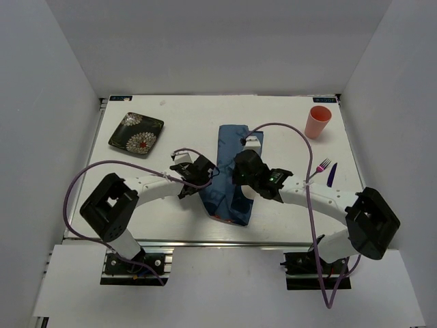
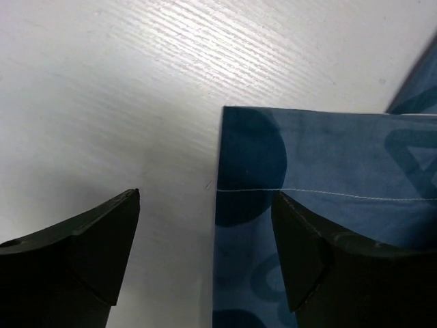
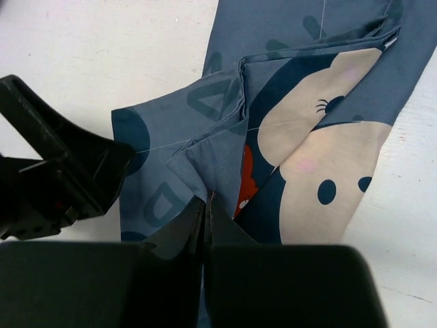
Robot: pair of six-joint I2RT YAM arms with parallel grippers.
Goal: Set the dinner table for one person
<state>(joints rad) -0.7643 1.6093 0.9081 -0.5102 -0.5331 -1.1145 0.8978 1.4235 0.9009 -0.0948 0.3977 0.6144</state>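
Note:
A blue cloth mat printed with letters and a cartoon bear lies partly folded on the white dinner table. My right gripper is shut on a raised fold of the mat, above its near half. My left gripper is open and straddles the mat's left edge, one finger over bare table, the other over cloth; it shows in the top view. A dark flowered plate sits far left. A pink cup stands far right. A purple fork and dark blue knife lie at right.
Grey walls close in the table on three sides. A metal rail runs along the near edge by the arm bases. Purple cables loop over both arms. My left gripper's black body shows at the left of the right wrist view.

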